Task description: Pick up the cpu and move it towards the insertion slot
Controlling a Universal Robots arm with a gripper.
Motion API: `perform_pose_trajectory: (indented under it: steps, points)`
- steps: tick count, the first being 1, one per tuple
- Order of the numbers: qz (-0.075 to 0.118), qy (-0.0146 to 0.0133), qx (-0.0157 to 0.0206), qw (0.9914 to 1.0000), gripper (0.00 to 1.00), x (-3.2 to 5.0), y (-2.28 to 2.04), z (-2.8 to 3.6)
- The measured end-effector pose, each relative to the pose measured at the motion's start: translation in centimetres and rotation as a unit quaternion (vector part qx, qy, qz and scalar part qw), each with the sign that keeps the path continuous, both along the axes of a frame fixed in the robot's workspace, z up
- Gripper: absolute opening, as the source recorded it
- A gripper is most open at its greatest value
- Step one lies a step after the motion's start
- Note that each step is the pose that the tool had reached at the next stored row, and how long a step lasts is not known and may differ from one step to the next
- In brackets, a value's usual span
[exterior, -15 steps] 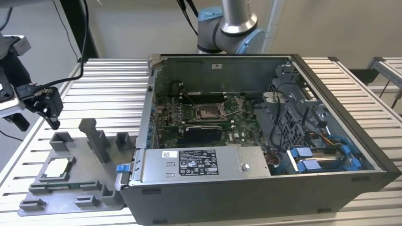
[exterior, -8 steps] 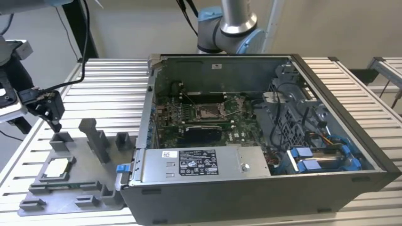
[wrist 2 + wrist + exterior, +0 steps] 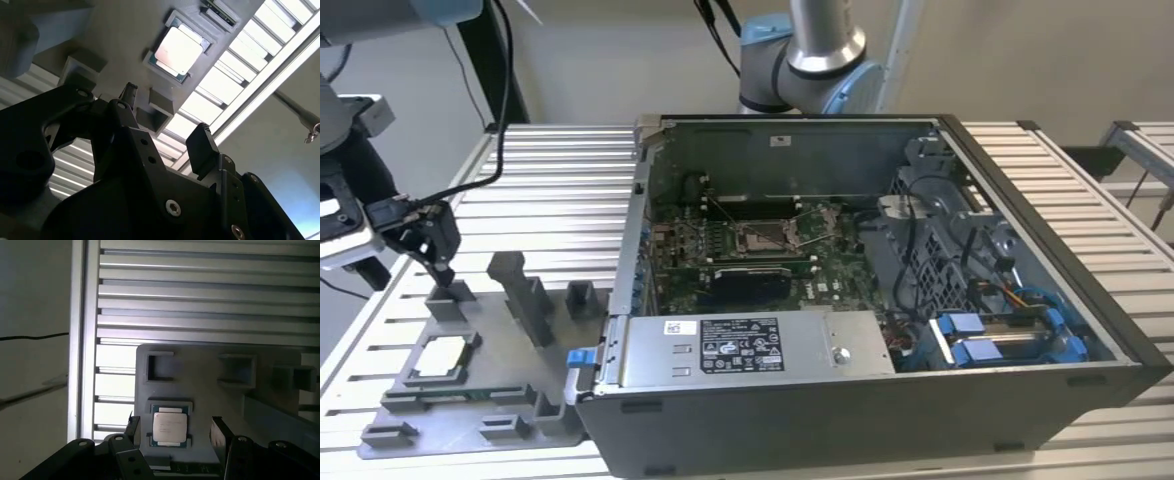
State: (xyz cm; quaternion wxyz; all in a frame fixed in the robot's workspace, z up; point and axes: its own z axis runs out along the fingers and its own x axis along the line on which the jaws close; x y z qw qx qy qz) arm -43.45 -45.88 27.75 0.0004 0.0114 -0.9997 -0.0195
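Hovering over the grey tray at the exterior view's left, the gripper is holding its fingers apart, gripping nothing. The cpu is lying flat in its square recess on the tray, below the gripper and, as far as I can see, untouched. In the first wrist view it is showing between the spread fingertips. The insertion slot is sitting on the green motherboard inside the open computer case, well apart from the tray. I'm judging the task barely begun, with the grasp and the carry both left.
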Motion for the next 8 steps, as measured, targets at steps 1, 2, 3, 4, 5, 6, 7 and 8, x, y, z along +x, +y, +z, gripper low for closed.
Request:
perform_pose_trajectory:
  steps: [1, 2, 3, 4, 5, 6, 7, 8]
  points:
    - [0.0, 0.0, 0.0, 1.0, 1.0, 0.0, -0.01, -0.1]
    - [0.0, 0.0, 0.0, 1.0, 1.0, 0.0, -0.01, -0.19]
    - [0.0, 0.0, 0.0, 1.0, 1.0, 0.0, -0.02, -0.28]
    - [0.0, 0.0, 0.0, 1.0, 1.0, 0.0, -0.02, -0.36]
    - [0.0, 0.0, 0.0, 1.0, 1.0, 0.0, -0.02, -0.46]
    - [0.0, 0.0, 0.0, 1.0, 1.0, 0.0, -0.02, -0.55]
    - [0.0, 0.0, 0.0, 1.0, 1.0, 0.0, -0.02, -0.64]
    - [0.0, 0.0, 0.0, 1.0, 1.0, 0.0, -0.02, -0.72]
